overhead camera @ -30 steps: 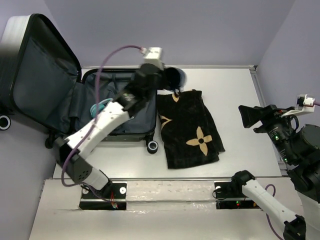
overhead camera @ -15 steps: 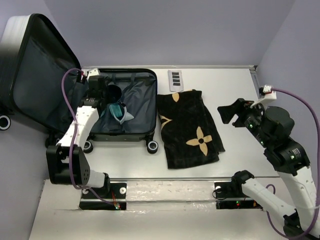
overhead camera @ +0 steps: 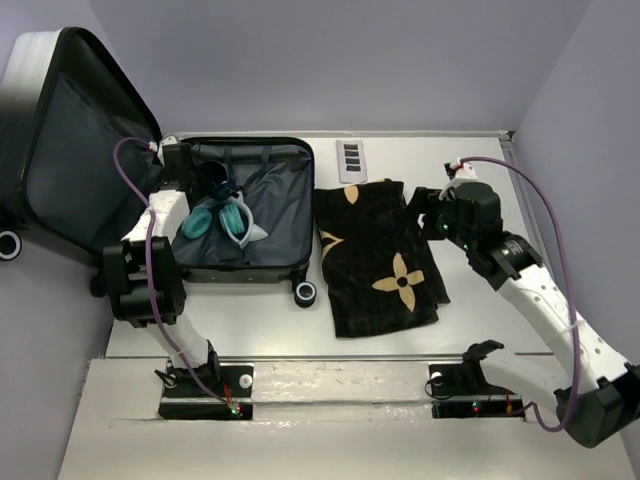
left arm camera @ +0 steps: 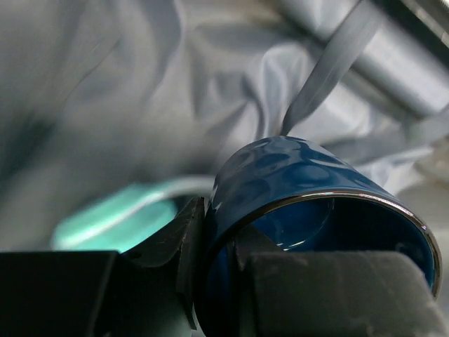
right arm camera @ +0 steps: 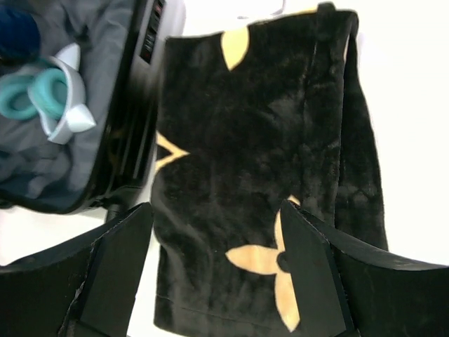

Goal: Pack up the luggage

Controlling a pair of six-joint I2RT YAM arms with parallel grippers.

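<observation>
The luggage (overhead camera: 262, 215) lies open at the table's left, its lid (overhead camera: 70, 140) standing up and the grey lining (left arm camera: 140, 84) exposed. My left gripper (overhead camera: 213, 178) is inside its back left part, shut on the rim of a shiny blue cup (left arm camera: 316, 203), one finger inside and one outside (left arm camera: 217, 239). Teal headphones (overhead camera: 215, 218) lie in the case just beside it. My right gripper (overhead camera: 424, 212) is open and empty above the right part of the black towel with tan flower marks (overhead camera: 380, 255); in the right wrist view the towel (right arm camera: 252, 154) lies between the spread fingers (right arm camera: 214, 267).
A small grey remote (overhead camera: 350, 158) lies behind the towel near the back wall. The case's black wheel (overhead camera: 305, 293) sticks out at the towel's left edge. The case edge (right arm camera: 137, 119) and headphones (right arm camera: 35, 95) show in the right wrist view. Walls close in at back and right.
My left arm carried the blue cup from the back of the table by the remote into the open case. My right arm swung in from the right edge to above the towel.
</observation>
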